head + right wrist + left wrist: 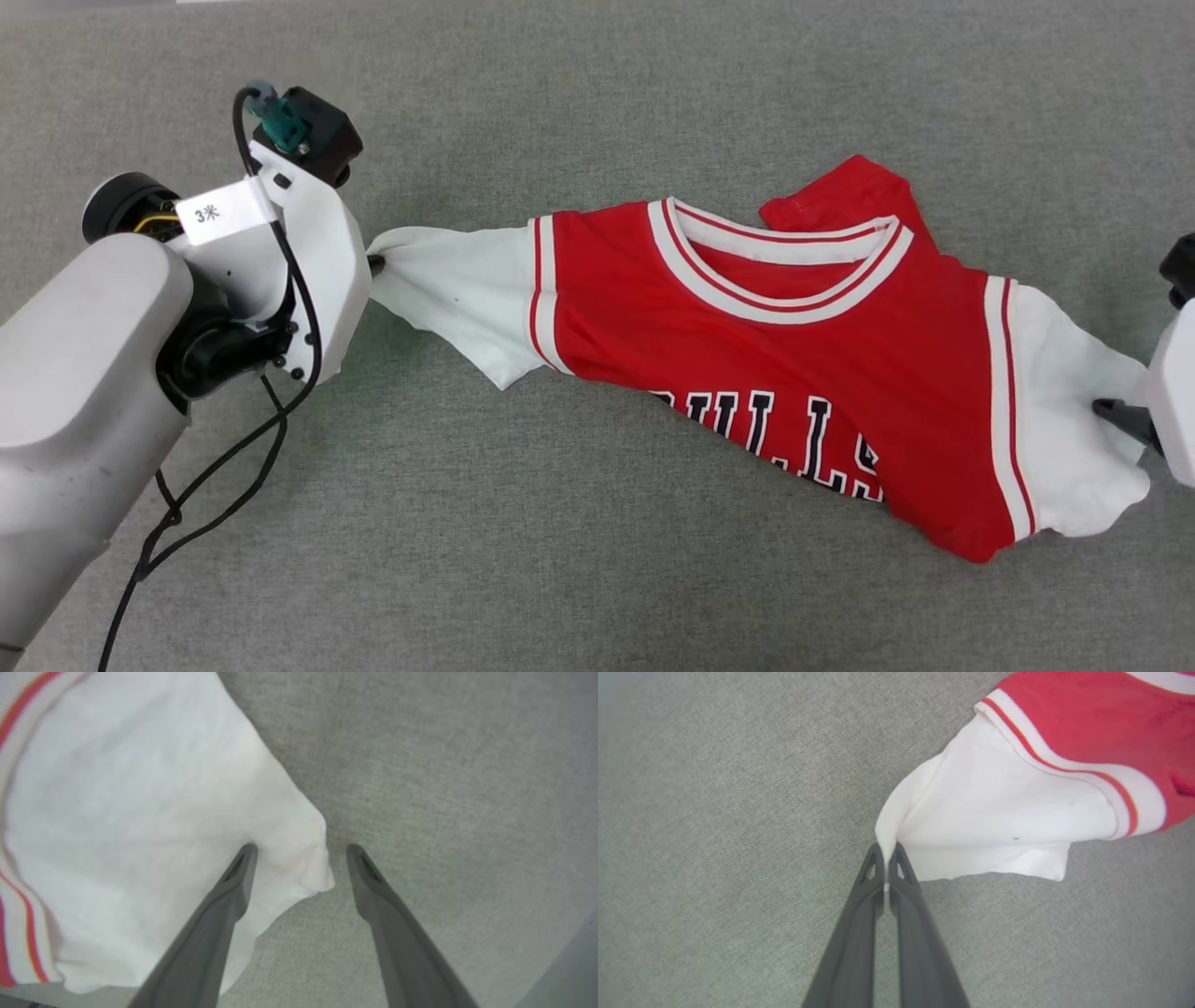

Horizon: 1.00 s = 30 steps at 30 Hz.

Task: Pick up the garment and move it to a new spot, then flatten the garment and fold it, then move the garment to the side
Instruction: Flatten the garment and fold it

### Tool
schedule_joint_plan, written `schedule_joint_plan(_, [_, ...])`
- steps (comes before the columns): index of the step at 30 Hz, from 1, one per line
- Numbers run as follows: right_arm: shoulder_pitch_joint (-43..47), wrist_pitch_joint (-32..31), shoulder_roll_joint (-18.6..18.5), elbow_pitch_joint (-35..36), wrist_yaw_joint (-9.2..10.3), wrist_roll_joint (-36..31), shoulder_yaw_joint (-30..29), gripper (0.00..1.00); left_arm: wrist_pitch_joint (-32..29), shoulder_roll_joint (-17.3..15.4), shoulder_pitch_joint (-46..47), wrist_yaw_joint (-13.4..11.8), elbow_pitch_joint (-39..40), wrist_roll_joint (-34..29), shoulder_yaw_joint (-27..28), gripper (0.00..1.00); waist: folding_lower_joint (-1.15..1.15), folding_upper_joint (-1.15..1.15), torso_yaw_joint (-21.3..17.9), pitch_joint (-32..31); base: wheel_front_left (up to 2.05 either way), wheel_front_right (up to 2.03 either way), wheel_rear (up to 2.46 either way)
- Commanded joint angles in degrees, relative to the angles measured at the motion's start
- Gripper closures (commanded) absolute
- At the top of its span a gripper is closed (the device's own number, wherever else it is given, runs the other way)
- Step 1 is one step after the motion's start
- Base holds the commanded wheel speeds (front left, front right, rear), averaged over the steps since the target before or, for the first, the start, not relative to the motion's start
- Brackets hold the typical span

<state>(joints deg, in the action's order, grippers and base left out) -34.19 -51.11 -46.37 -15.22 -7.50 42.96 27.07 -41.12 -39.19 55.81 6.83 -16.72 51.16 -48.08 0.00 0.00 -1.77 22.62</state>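
Observation:
The garment [775, 355], a red jersey with white sleeves, striped collar and black letters, lies stretched and crumpled across the grey surface. My left gripper [375, 265] is shut on the tip of its left white sleeve [999, 812], and the pinch shows clearly at the left gripper [887, 851] in the left wrist view. At the right edge my right gripper [1111, 411] stands open over the other white sleeve [140, 826]. In the right wrist view one fingertip [245, 851] rests on the cloth, while the other fingertip [357, 851] hangs over bare surface beside the sleeve's edge.
Grey felt-like surface [597, 579] stretches all around the garment. My left forearm [84, 373] with its black cable [215, 476] fills the lower left. The shirt's lower hem is folded under, hiding part of the lettering.

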Motion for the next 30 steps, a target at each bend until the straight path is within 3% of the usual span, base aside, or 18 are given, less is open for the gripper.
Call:
schedule_joint_plan(1, [-0.8, 0.6, 0.6, -1.1, 0.02, 0.0, 1.4, 0.0, 0.3, 0.1, 0.8, 0.0, 0.0, -0.3, 0.0, 1.0, 0.0, 0.0, 0.4, 0.6, 0.0, 0.0, 0.0])
schedule_joint_plan(9, [-0.2, 4.5, 3.6, -6.0, -0.07, 2.4, 10.5, 0.0, 1.1, 0.5, 0.5, 0.1, -0.6, 0.3, -0.2, 1.0, 0.0, 0.0, 0.5, 1.4, 0.0, 0.0, 0.0])
schedule_joint_plan(10, [-0.9, 5.4, 3.6, -6.3, -0.09, 2.9, 10.8, 0.67, 1.2, 0.6, 0.3, 0.1, -0.8, 0.4, -0.3, 1.0, 0.0, 0.0, 0.5, 1.1, 0.0, 0.0, 0.0])
schedule_joint_plan(11, [-1.5, 6.3, 3.4, -6.5, -0.08, 3.2, 11.0, 1.0, 1.6, 0.7, 0.0, 0.1, -0.9, 0.4, -0.3, 1.0, 0.0, 0.0, 0.4, 0.7, 0.0, 0.0, 0.0])
schedule_joint_plan(18, [-4.9, 15.7, -1.1, -5.0, 0.02, 4.9, 9.9, 1.0, 5.3, 0.3, -0.9, 0.3, -0.4, 1.1, 0.5, 1.0, 0.0, 0.0, 0.4, -4.1, 0.0, 0.0, 0.0])
schedule_joint_plan(25, [-5.9, 24.8, -5.5, 0.9, 0.02, 4.5, 8.4, 1.0, 13.0, -2.5, -0.6, -0.4, 4.4, 0.0, 4.0, 1.0, 0.0, 0.0, 0.5, -9.0, 0.0, 0.0, 0.0])
schedule_joint_plan(30, [-7.8, 28.5, -7.1, 5.0, 0.02, 4.5, 5.3, 1.0, 15.3, -4.6, 1.2, -1.4, 8.9, -1.2, 6.1, 1.0, 0.0, 0.0, 0.9, -10.9, 0.0, 0.0, 0.0])
